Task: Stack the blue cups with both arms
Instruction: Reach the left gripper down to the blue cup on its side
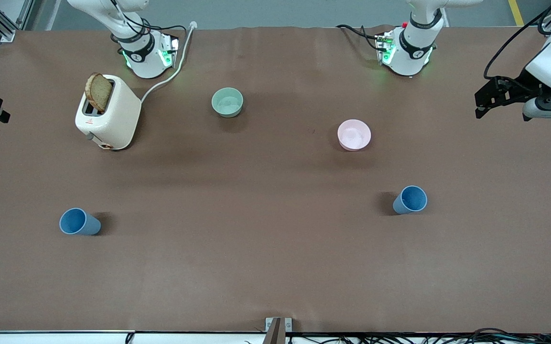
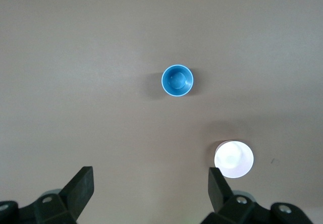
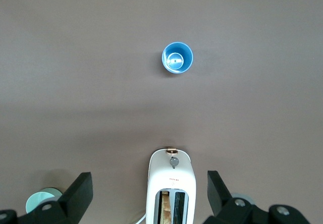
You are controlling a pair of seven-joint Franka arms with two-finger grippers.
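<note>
We see two matte blue tapered cups standing upright and well apart on the brown cloth-like table (image 1: 275, 267): one blue cup (image 1: 79, 222) toward the right arm's end, nearer the front camera than the toaster (image 1: 109, 112), and the other blue cup (image 1: 410, 199) toward the left arm's end, nearer the camera than the pink bowl (image 1: 354, 134). Both are smooth, handleless and round-mouthed (each casts a soft shadow beside it). The left gripper (image 2: 150, 186) hangs high over the table at the left arm's end, its black fingers spread wide and holding nothing, with a cup and the pale bowl below it. The right gripper (image 3: 150, 189) hovers above the glossy cream toaster, fingers likewise spread apart and empty. A slice of brown bread (image 1: 99, 92) sticks up from a toaster slot. A mint-green bowl (image 1: 227, 102) sits between the two arm bases, shallow and round.
</note>
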